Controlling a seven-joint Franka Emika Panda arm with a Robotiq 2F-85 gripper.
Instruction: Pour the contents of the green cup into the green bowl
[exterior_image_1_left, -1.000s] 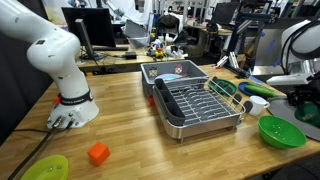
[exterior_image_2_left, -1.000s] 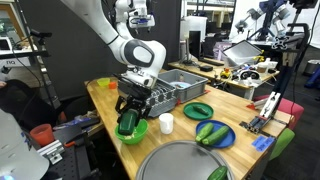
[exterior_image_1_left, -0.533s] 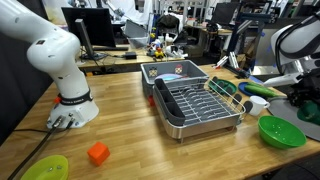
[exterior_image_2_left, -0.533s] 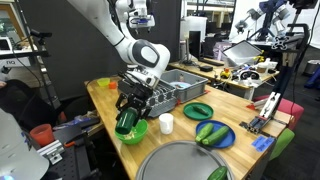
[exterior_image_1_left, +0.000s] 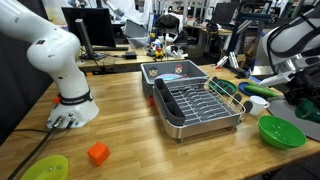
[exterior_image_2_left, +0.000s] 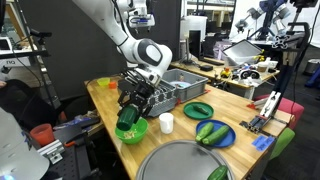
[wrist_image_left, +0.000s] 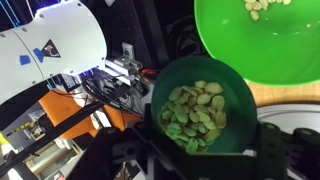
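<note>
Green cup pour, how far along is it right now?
Done: the fingers are shut on the green cup, which hangs at the edge of the green bowl. A few pale pieces already lie in the bowl. In hand: the pour itself, which looks barely begun. Left: nearly all of it, since the cup still holds many of the same pieces.

This is a robotics lab. A white robot arm (exterior_image_1_left: 55, 50) stands on a long wooden workbench (exterior_image_1_left: 130, 125), with cables (exterior_image_1_left: 25, 125) trailing from its base. Far behind are desks with dark computer monitors (exterior_image_1_left: 85, 25) and cluttered gear, and another white arm (exterior_image_2_left: 275, 15) rises at the far right in an exterior view. Kitchen props sit on the bench: a metal dish rack (exterior_image_1_left: 195, 105) and plastic dishes such as the green bowl (exterior_image_1_left: 280, 140).
</note>
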